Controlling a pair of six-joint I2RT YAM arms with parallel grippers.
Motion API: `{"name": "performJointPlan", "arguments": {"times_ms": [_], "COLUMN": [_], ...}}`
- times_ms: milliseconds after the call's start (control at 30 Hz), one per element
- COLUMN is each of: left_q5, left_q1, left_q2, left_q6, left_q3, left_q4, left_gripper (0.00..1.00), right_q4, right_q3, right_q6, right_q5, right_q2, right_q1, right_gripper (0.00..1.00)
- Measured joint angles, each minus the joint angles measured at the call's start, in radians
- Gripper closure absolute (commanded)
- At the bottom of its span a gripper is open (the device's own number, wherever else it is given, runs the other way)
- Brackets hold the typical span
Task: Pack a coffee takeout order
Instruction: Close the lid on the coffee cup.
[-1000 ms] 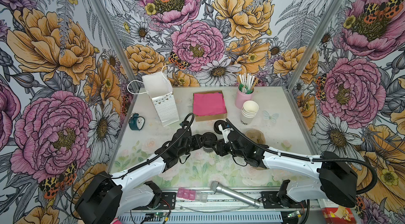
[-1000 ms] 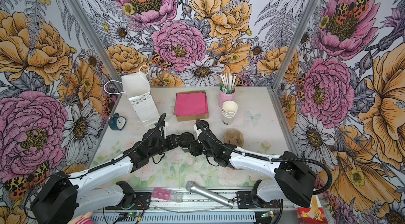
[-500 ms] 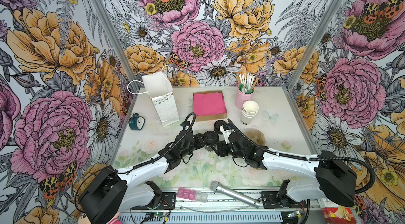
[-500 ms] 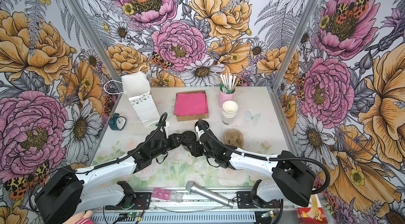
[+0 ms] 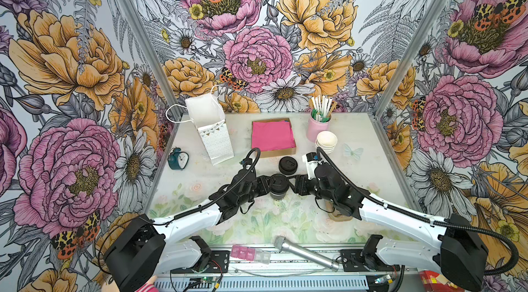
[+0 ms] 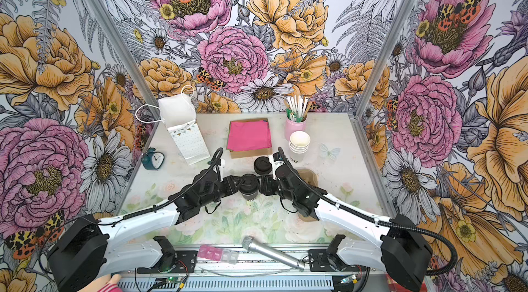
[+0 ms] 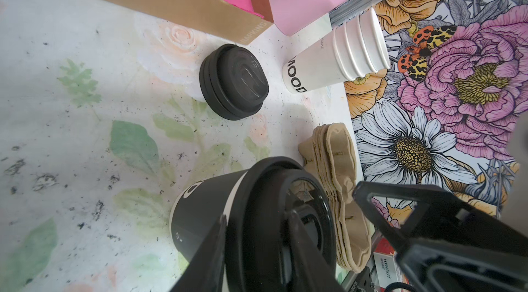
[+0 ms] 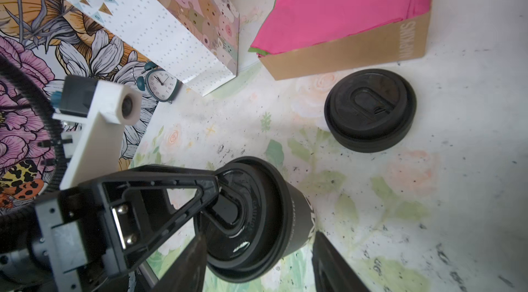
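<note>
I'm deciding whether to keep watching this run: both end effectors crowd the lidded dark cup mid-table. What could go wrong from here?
1. The left end effector appears to pinch the lid at its rim; a pull could pop it or tip the cup.
2. The right end effector straddles the same cup, so the two could collide.
3. The right arm crosses above the carrier stack and might drag it.

Table (image 5: 371, 167): bag (image 5: 214, 136), napkin box (image 5: 281, 152), lid stack (image 5: 288, 165), cup stack (image 5: 325, 142), clock (image 5: 177, 159).
</note>
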Motion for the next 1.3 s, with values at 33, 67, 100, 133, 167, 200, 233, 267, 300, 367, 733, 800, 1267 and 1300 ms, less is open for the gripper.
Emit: {"name": "performJointPlan", "arguments": {"times_ms": [33, 67, 100, 133, 167, 200, 233, 267, 300, 367, 733, 800, 1267, 1300], "left_q5": [0.001, 0.002, 0.002, 0.003, 0.005, 0.006, 0.009, 0.010, 0.012, 0.013, 0.056, 0.068, 0.142, 0.149], "left_q1": [0.000, 0.000, 0.000, 0.000, 0.000, 0.000, 0.000, 0.000, 0.000, 0.000, 0.028, 0.036, 0.052, 0.052], "left_q2": [0.000, 0.000, 0.000, 0.001, 0.002, 0.003, 0.005, 0.006, 0.006, 0.006, -0.124, -0.192, -0.439, -0.445], "left_q6": [0.002, 0.005, 0.006, 0.008, 0.013, 0.015, 0.016, 0.018, 0.020, 0.022, 0.030, 0.012, -0.161, -0.181], "left_q3": [0.001, 0.003, 0.007, 0.011, 0.015, 0.020, 0.023, 0.026, 0.029, 0.034, 0.036, 0.014, -0.128, -0.144], "left_q4": [-0.002, -0.006, -0.011, -0.018, -0.026, -0.033, -0.039, -0.045, -0.051, -0.068, -0.266, -0.302, -0.292, -0.271], "left_gripper": [0.64, 0.64, 0.64, 0.63, 0.61, 0.59, 0.58, 0.55, 0.52, 0.47, 0.31, 0.31, 0.39, 0.40], "right_q4": [-0.005, -0.014, -0.022, -0.025, -0.028, -0.031, -0.039, -0.051, -0.061, -0.057, -0.036, -0.029, -0.024, -0.027], "right_q3": [0.016, 0.038, 0.060, 0.072, 0.082, 0.086, 0.086, 0.085, 0.084, 0.083, 0.069, 0.064, 0.058, 0.058], "right_q6": [0.003, 0.007, 0.012, 0.014, 0.019, 0.024, 0.027, 0.029, 0.030, 0.037, 0.045, 0.045, 0.045, 0.044], "right_q5": [-0.002, -0.005, -0.010, -0.013, -0.021, -0.029, -0.035, -0.042, -0.047, -0.052, -0.053, -0.052, -0.048, -0.048], "right_q2": [0.010, 0.030, 0.057, 0.077, 0.102, 0.126, 0.144, 0.163, 0.178, 0.188, 0.187, 0.187, 0.180, 0.177], "right_q1": [-0.007, -0.013, -0.018, -0.020, -0.024, -0.024, -0.024, -0.024, -0.024, -0.024, -0.022, -0.023, -0.018, -0.015], "right_gripper": [0.39, 0.38, 0.37, 0.36, 0.36, 0.36, 0.36, 0.37, 0.38, 0.38, 0.41, 0.41, 0.39, 0.39]}}
